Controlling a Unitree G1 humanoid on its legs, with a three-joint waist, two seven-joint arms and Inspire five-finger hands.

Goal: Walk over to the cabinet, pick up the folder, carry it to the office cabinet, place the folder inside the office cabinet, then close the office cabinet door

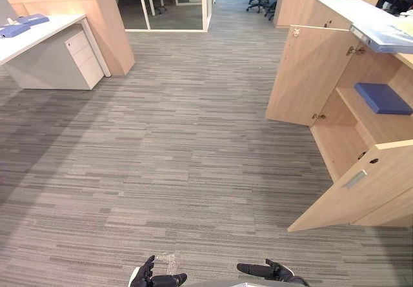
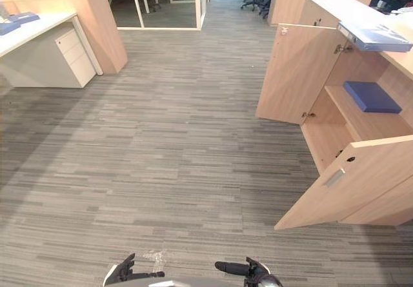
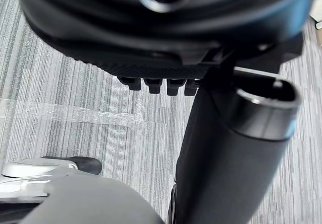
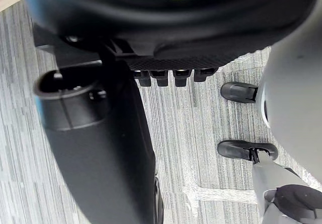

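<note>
The folder (image 1: 382,98) is sitting well apart from your fingers: the left hand (image 1: 151,278) and the right hand (image 1: 274,273) are hanging low over the grey carpet (image 1: 193,158), fingers loosely straight and holding nothing. Farther out on the right, the office cabinet (image 1: 310,74) is standing with both doors open, that dark blue folder lying flat on its inner shelf (image 1: 371,122) and a paler folder (image 1: 385,39) resting on top. Far left, two more blue folders (image 1: 22,24) are lying on the white counter (image 1: 45,34).

Folder (image 1: 382,98) on a shelf (image 1: 369,123) in the office cabinet (image 1: 348,6) at right; desk (image 1: 39,34) far left.
</note>
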